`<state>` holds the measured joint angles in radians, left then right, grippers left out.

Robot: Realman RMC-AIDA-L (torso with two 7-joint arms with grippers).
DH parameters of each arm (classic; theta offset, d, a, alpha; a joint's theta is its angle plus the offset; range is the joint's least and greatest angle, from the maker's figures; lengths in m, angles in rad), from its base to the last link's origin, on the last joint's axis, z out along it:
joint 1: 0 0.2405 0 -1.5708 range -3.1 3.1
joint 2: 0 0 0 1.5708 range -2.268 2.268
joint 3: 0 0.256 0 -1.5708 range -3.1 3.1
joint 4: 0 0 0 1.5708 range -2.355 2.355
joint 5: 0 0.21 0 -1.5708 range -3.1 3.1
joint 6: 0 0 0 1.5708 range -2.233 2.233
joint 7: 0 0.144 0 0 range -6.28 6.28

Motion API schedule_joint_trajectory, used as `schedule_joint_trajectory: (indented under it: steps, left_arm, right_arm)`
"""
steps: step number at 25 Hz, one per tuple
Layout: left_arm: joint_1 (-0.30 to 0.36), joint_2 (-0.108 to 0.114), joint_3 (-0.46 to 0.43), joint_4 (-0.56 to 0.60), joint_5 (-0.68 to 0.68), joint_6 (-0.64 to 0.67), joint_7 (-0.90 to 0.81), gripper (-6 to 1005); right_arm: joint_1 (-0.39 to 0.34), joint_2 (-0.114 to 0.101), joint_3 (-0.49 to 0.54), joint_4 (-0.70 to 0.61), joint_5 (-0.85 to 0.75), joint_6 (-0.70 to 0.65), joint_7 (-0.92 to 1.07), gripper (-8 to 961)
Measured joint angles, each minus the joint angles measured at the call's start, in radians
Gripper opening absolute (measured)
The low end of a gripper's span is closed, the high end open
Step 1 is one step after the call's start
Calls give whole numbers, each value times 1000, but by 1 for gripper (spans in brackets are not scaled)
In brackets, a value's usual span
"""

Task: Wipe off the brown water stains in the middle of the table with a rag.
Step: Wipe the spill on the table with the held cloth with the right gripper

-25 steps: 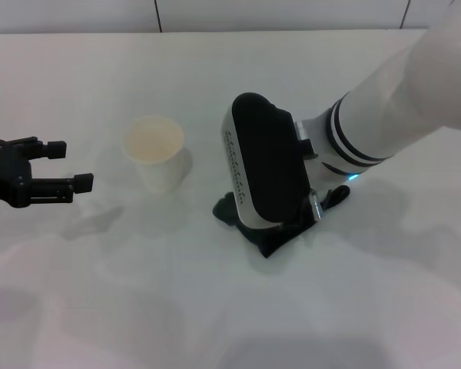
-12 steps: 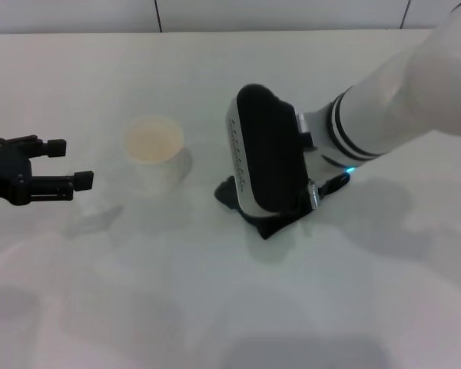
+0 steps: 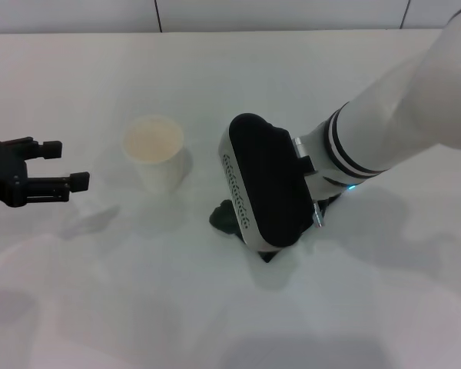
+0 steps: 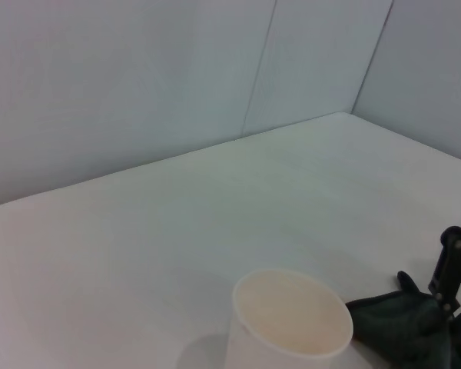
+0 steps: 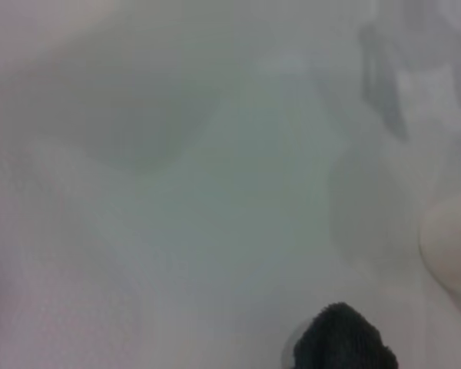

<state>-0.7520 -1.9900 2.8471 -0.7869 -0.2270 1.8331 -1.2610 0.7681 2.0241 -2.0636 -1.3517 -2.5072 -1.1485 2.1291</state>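
1. The left gripper (image 3: 58, 167) hovered at the far left over the table (image 3: 138, 307), its fingers spread apart and holding nothing.
2. The cup (image 3: 155, 152) stood upright between the two arms, just left of the rag; the head view and the left wrist view showed its pale inside (image 4: 292, 323).
3. The rag (image 3: 224, 217) lay on the table near the middle, under the right arm's wrist housing. Only dark edges showed in the head view, so its long axis could not be told.
4. The right gripper was hidden beneath that housing; I cannot tell whether it was open or closed.
5. The right wrist view showed just a dark rag tip (image 5: 342, 338). No stain was visible.
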Motion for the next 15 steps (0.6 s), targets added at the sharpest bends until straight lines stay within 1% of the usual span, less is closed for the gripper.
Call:
schedule_joint_trajectory:
  steps: [7, 12, 15]
  left_arm:
    - [-1, 0, 0, 0, 0, -1, 1, 892]
    - [-1, 0, 0, 0, -2, -2, 2, 891]
    - [1, 1, 0, 0, -3, -2, 1, 890]
  right_arm:
    - [-14, 3, -22, -17, 16, 25, -38, 115]
    - [-19, 4, -53, -6, 18, 92, -74, 115]
    - [-19, 4, -49, 1, 13, 125, -73, 115]
